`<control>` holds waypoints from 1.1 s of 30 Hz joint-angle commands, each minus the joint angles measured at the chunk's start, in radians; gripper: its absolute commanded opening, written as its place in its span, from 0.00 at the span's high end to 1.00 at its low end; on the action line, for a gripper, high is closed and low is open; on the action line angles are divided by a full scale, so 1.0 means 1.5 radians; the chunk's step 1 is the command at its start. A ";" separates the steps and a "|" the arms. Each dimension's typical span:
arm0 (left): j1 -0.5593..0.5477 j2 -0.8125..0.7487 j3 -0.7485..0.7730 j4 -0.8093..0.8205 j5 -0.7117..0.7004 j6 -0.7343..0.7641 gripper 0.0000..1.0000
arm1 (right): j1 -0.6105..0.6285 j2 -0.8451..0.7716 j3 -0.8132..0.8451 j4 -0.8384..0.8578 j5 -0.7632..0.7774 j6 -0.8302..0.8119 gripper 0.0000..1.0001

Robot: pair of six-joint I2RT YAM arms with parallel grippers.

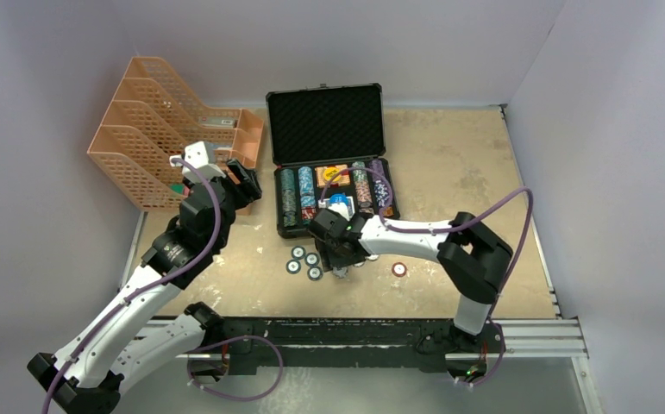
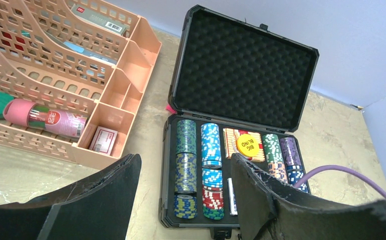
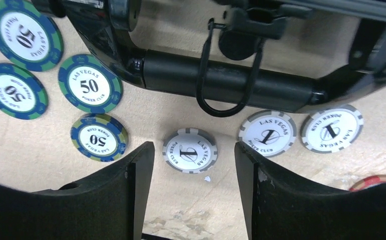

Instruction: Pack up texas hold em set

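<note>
Closest to us, the right fingers (image 3: 130,190) stand released on either side of a grey-and-white chip (image 3: 189,150) that lies flat on the bench (image 3: 30,150). They touch neither edge of it. We judge the step in hand to be picking this chip up. It is thin and flat, so we should lower until the tips graze the bench and centre the chip in the gap. Then we close squarely across its rim, since a skewed pinch would likely flick it away.

Two matching chips (image 3: 267,133) lie just beside it, the nearer one close to one finger. Four blue-and-green chips (image 3: 89,89) sit on the other side, and a red chip (image 1: 399,269) lies apart from the rest. Just beyond them is the case (image 1: 337,185), lid up, its rows mostly filled. Its handle (image 3: 281,90) sits near the chip and could catch the tips on the lift. A purple cable (image 2: 341,172) trails by the case's right end, close to rows we may need to reach.

Our left fingers (image 2: 105,200) hover released and empty off the case's left side, beside the orange file organiser (image 2: 105,100), which is no part of the set.
</note>
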 commanded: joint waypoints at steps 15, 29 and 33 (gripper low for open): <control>0.003 -0.008 -0.001 0.020 -0.008 0.015 0.34 | -0.096 -0.120 -0.098 0.001 0.040 0.129 0.39; 0.004 -0.006 0.000 0.020 -0.008 0.018 0.34 | -0.095 -0.072 -0.089 0.021 0.017 0.095 0.39; 0.003 -0.005 0.001 0.018 -0.009 0.018 0.34 | -0.095 -0.067 -0.088 0.017 0.015 0.096 0.44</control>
